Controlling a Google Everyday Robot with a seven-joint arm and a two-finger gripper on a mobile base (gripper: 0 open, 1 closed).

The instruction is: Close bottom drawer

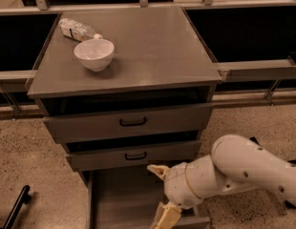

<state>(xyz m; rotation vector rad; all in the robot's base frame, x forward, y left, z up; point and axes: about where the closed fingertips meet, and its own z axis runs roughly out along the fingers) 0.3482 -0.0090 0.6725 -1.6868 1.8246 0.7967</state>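
The bottom drawer (121, 199) stands pulled out at the foot of the grey cabinet, its plain grey tray open to view. Its front and handle are cut off by the lower edge of the view. My gripper (166, 217) hangs low over the right front part of that open tray, at the end of my white arm (234, 171), which reaches in from the right. The gripper's tip runs out of view at the bottom.
The middle drawer (135, 155) and top drawer (132, 122) above stand slightly out, with black handles. A white bowl (94, 54) and a lying plastic bottle (79, 30) rest on the cabinet top (153, 51). A dark bar (16, 206) lies on the speckled floor at left.
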